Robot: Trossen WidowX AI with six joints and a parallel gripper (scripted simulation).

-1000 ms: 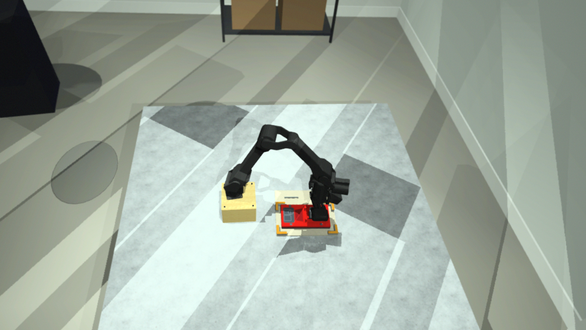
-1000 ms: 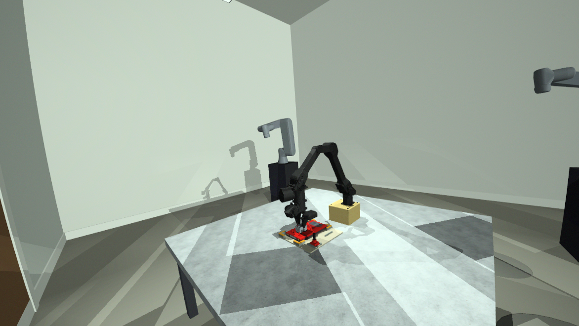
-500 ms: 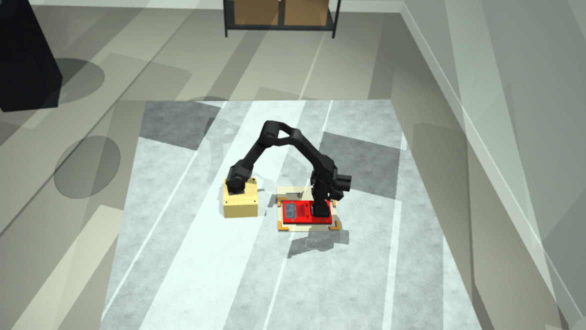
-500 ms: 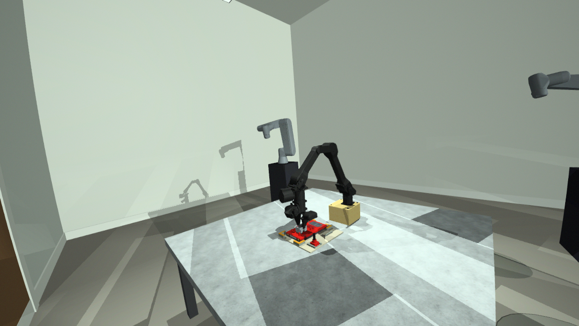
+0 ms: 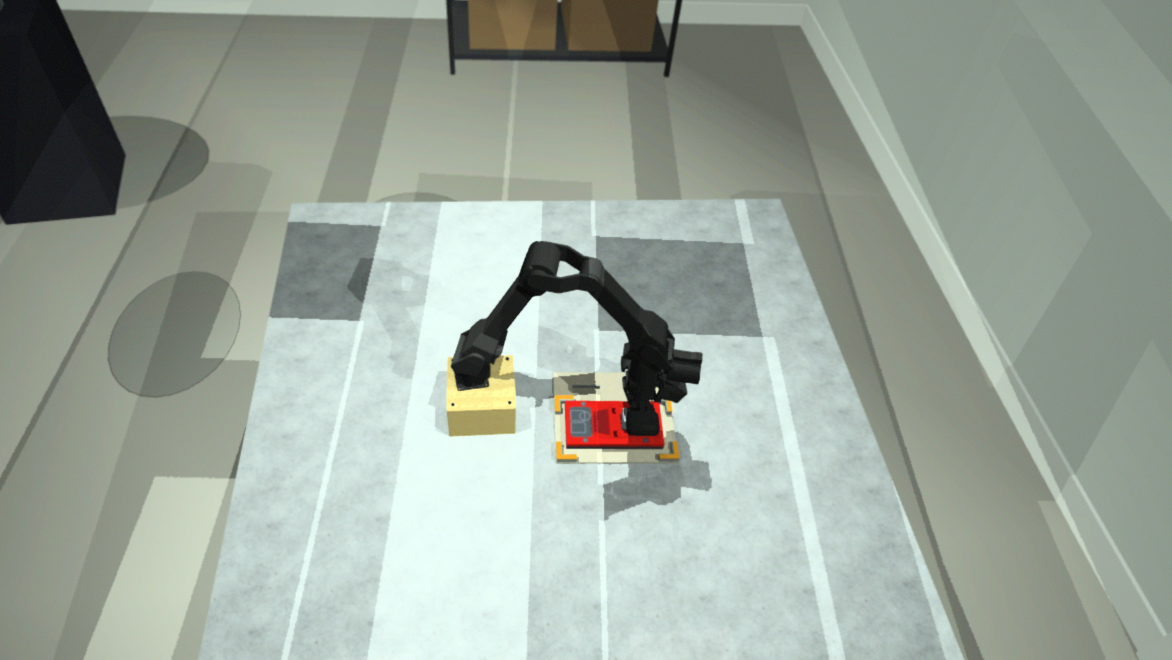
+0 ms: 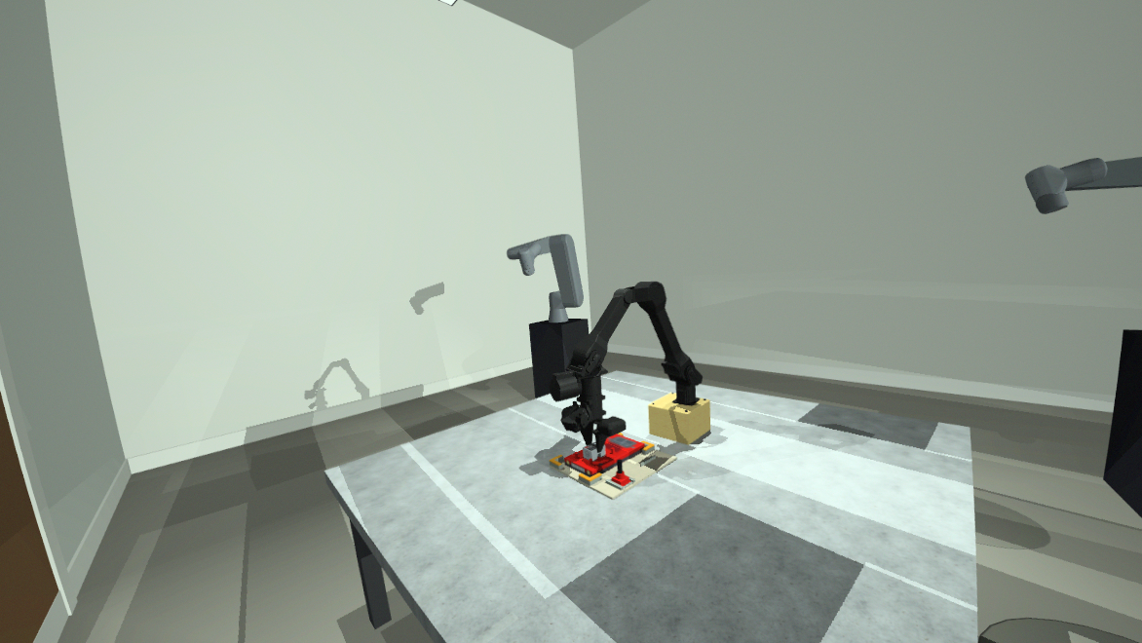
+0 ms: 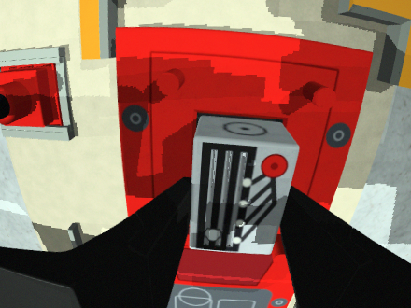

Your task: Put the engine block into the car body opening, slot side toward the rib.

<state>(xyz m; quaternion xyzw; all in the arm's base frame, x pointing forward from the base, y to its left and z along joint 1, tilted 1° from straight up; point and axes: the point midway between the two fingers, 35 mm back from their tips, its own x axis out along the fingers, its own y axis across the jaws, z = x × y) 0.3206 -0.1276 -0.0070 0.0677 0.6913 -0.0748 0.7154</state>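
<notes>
The red car body (image 5: pixel 605 422) (image 6: pixel 609 461) (image 7: pixel 135 42) lies flat between corner brackets. My gripper (image 5: pixel 641 420) (image 6: pixel 594 447) (image 7: pixel 237 191) points down over the body and is shut on the grey engine block (image 6: pixel 590 452) (image 7: pixel 245 198), one black finger on each long side. In the wrist view the block's top shows dark slots on the left and a red disc on the right. The block stands up out of the body at the opening, and a thin dark strip of the opening shows past its far edge. How deep its lower end sits is hidden.
A cream base plate (image 5: pixel 611 381) (image 6: pixel 613 492) (image 7: pixel 93 177) carries orange corner brackets (image 5: pixel 565 455) (image 7: pixel 90 28). A red piece with an upright black rod (image 6: pixel 621 478) (image 7: pixel 28 93) stands beside the body. The arm's wooden base (image 5: pixel 480 422) (image 6: pixel 679 423) stands near the plate.
</notes>
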